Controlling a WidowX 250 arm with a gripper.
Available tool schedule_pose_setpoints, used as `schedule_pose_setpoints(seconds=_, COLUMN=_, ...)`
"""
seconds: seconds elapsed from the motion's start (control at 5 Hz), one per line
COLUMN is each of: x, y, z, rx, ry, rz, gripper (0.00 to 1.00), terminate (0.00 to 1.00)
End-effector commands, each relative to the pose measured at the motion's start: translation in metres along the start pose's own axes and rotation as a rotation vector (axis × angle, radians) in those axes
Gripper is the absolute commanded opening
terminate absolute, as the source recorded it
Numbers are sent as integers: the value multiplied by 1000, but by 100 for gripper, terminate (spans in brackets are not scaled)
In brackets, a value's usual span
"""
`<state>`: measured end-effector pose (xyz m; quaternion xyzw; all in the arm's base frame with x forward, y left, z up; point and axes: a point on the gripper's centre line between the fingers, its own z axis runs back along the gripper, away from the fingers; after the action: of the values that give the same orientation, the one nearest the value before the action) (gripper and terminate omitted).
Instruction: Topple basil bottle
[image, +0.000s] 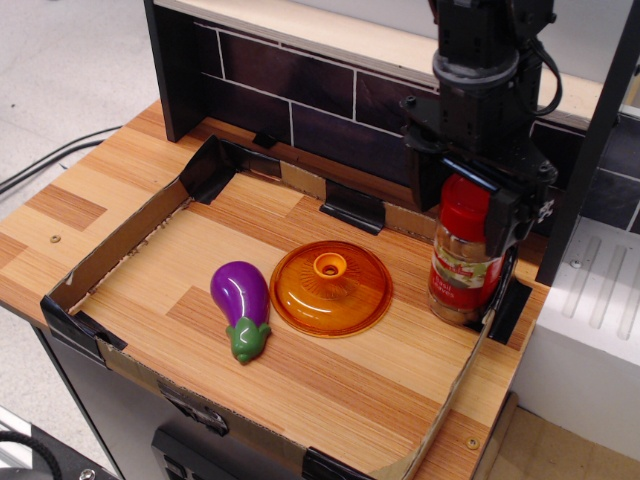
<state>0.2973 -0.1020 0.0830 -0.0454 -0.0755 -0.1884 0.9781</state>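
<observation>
While the bottle (462, 255) stands upright at the right edge of the desk, near the back right corner, nothing of the toppling is done. The gripper (478, 200) hangs over its red cap with open fingers on both sides, touching or not I cannot tell. The push sideways is left. The lid (331, 287) and eggplant (241, 306) lie apart.

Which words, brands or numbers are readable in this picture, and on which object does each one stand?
Some text can be read.
Clear plastic basil bottle with red cap: its red, white and green label carries the words "Basil Leaves".
Purple toy eggplant, flat orange round lid, black gripper: no visible writing.
</observation>
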Motion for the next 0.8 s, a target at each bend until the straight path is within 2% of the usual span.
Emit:
schedule_pose_setpoints(seconds=0.0, x=12, y=1, z=10, rx=39, ry=-102, rz=36, gripper=100, terminate=0)
schedule_pose_setpoints(seconds=0.2, x=13, y=2, z=10, rx=41, ry=-133, rz=114, gripper=100, terminate=0)
schedule_pose_setpoints(seconds=0.4, x=7, y=5, z=12, rx=20, ry=-139, rz=181, gripper=0, terminate=0)
schedule_pose_setpoints(seconds=0.6, x=-4, y=6, z=11, rx=35, ry=-209, rz=284, gripper=0, terminate=0)
